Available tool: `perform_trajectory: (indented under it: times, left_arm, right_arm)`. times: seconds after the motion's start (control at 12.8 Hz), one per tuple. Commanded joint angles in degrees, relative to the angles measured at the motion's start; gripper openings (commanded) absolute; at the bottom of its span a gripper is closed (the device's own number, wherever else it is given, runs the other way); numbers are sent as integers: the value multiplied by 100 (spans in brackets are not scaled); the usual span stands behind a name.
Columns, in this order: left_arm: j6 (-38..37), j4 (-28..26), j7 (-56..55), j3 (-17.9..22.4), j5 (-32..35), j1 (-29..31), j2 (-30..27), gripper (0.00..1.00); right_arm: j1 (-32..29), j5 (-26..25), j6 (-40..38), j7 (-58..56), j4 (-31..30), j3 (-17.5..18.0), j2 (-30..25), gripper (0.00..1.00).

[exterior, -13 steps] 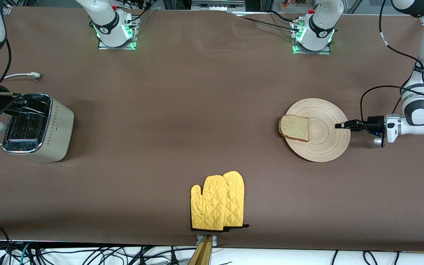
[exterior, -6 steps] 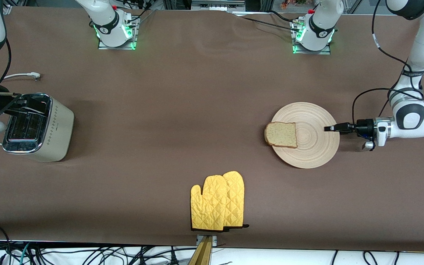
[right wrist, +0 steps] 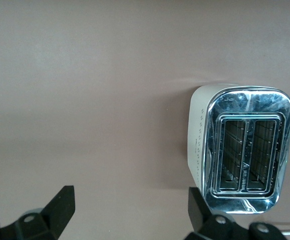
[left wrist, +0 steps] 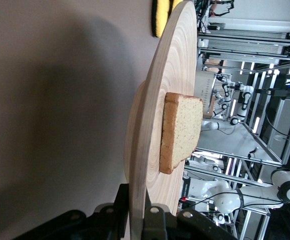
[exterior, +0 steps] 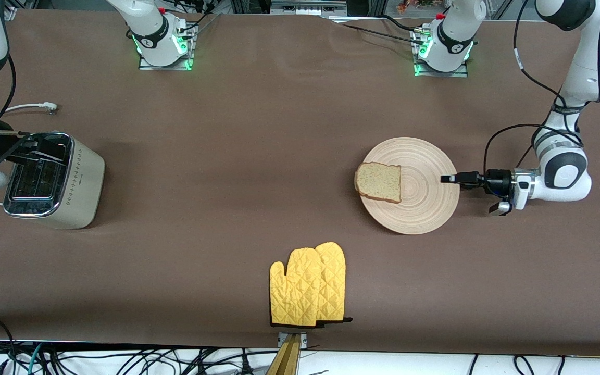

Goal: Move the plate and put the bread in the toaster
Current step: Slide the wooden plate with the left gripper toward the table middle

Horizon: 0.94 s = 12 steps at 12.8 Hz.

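Covering table (exterior: 258, 156): plain brown cloth, cables along near edge | room: metal frames, other robot arms | writing: none readable | left gripper (exterior: 445, 178) clamped on plate (exterior: 425, 208) rim | bread (exterior: 378, 182) on plate | right gripper (right wrist: 129, 210) spread wide over toaster (exterior: 52, 179) | yellow mitts (exterior: 308, 285) near edge

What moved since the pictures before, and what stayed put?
The left gripper, shut on the plate's rim, has lifted the plate and carried it toward the right arm's end of the table, and the bread rode along on it. The toaster, the yellow oven mitts and the open right gripper over the toaster stayed where they were.
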Motion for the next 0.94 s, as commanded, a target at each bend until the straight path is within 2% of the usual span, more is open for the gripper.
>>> perform_trajectory:
  times: [0.0,0.47,0.86]
  left_arm:
    - [-167,-22,93,44,-718,-586,65,0]
    - [219,-4,101,97,-1764,-1596,293,0]
    - [711,-4,93,570,-2941,-2975,381,0]
  right_arm:
    - [-47,95,-48,27,20,26,-37,100]
    - [-56,95,-48,27,20,17,-37,100]
    - [-56,86,-48,18,20,17,-37,100]
